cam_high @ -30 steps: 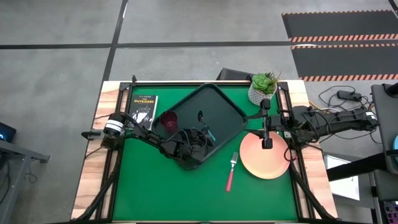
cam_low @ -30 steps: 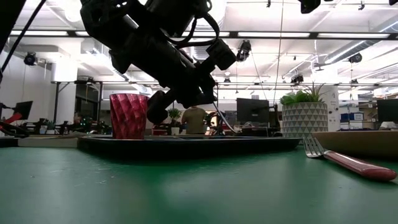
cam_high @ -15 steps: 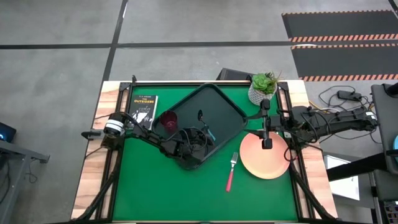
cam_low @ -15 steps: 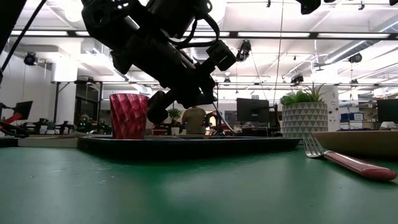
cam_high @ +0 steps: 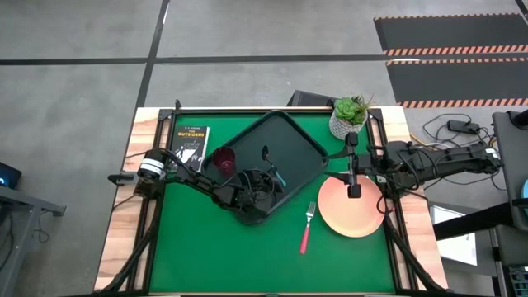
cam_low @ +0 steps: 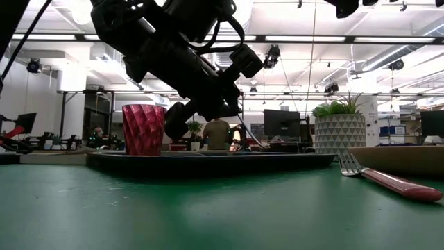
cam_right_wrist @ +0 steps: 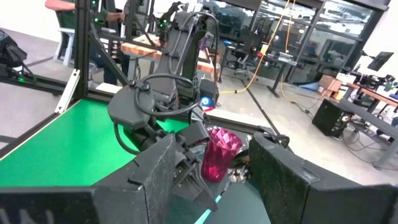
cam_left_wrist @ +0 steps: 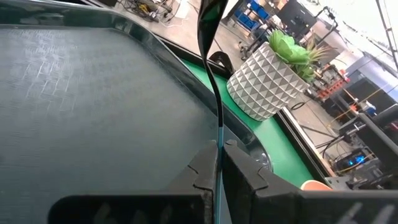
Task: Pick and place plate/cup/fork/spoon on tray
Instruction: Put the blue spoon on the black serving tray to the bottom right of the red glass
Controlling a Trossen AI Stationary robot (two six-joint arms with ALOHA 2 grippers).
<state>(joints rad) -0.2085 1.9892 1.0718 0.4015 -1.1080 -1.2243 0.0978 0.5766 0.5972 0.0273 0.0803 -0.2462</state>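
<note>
The black tray (cam_high: 290, 139) lies slantwise at the table's middle, and the maroon cup (cam_high: 224, 159) stands upright in its left corner. My left gripper (cam_high: 272, 176) reaches over the tray's near rim, shut on the spoon (cam_high: 267, 154) with the teal handle. On the green mat to the right lie the pink-handled fork (cam_high: 306, 228) and the peach plate (cam_high: 353, 213). My right gripper (cam_high: 353, 187) hovers open high over the plate's far edge with nothing between its fingers (cam_right_wrist: 154, 171). My left gripper pinches the spoon's teal handle (cam_left_wrist: 219, 138) between its two fingers, near the handle's middle. The fingers (cam_left_wrist: 244, 167) come in nearly level from the table's near left and lie across the spoon. The spoon points away over the tray floor, its bowl (cam_left_wrist: 209, 17) edge-on; whether it touches the tray, I cannot tell.
A white pot with a green plant (cam_high: 350, 115) stands at the back right, close to the tray's right corner. A small black book (cam_high: 191, 143) lies at the back left beside the cup. Bare green mat (cam_high: 223, 256) fills the near left.
</note>
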